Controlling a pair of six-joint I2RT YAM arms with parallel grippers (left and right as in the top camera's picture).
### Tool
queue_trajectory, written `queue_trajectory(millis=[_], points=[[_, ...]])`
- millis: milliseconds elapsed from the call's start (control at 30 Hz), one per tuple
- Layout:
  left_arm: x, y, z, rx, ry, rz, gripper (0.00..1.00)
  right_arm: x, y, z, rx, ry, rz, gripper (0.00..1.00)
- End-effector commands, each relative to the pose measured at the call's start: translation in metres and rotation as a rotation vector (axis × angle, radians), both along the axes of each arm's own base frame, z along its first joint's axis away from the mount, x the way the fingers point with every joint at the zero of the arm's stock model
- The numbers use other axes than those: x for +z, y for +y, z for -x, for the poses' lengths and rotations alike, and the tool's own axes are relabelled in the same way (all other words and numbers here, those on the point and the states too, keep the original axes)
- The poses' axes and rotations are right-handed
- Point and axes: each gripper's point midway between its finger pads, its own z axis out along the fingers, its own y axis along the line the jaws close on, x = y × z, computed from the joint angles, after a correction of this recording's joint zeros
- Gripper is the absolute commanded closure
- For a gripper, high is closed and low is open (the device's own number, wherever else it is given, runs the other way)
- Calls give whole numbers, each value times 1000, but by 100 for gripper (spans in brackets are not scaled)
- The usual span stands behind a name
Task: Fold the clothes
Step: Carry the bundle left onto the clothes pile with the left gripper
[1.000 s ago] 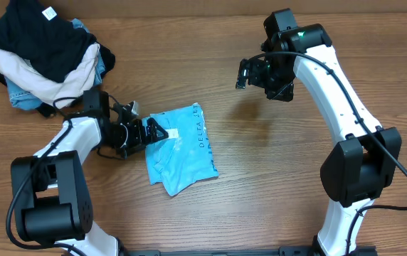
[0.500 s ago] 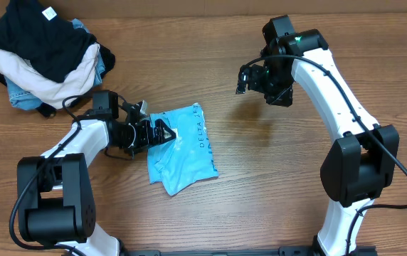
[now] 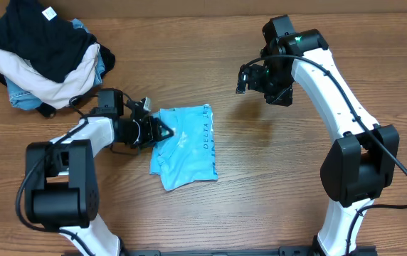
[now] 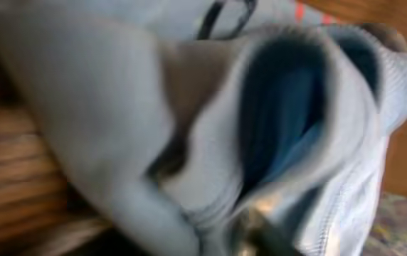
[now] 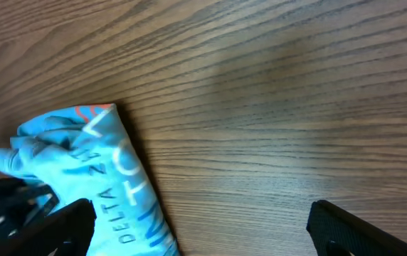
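Observation:
The clothes, a sky-blue T-shirt [image 3: 186, 146] with white lettering, lie bunched mid-table. My left gripper [image 3: 159, 131] is at the shirt's left edge, its jaws closing on a gathered fold. In the left wrist view the blue fabric [image 4: 189, 92] fills the frame, blurred, with creases running together at the jaws. My right gripper [image 3: 250, 77] hangs open above the table, up and to the right of the shirt, with nothing in it. The right wrist view looks down between its fingers [image 5: 346, 227] at the shirt's right edge [image 5: 111, 185].
A pile of other garments [image 3: 43, 53], black over cream and denim blue, sits at the far left corner. The bare wooden table [image 3: 275, 163] stretches right of the shirt.
My left gripper has slid right into the shirt's left edge and is closing from wide open onto the cloth. The shirt has shifted slightly right and bunched. The right arm has barely moved.

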Motion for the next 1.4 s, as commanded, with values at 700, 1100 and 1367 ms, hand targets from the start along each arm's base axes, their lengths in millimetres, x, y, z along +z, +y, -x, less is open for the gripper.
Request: queue_trajectory(millis=[700,1100,1367], points=[[249,25,-160,145,-615,-156,96,1,0,5,32,3,13,0],[322,246,-184,792,-718,-438,96,-1,-7,16,34,44,44,0],[301,297,-199,826,-745,-401,96,-1,-8,20,34,62,48,0]])
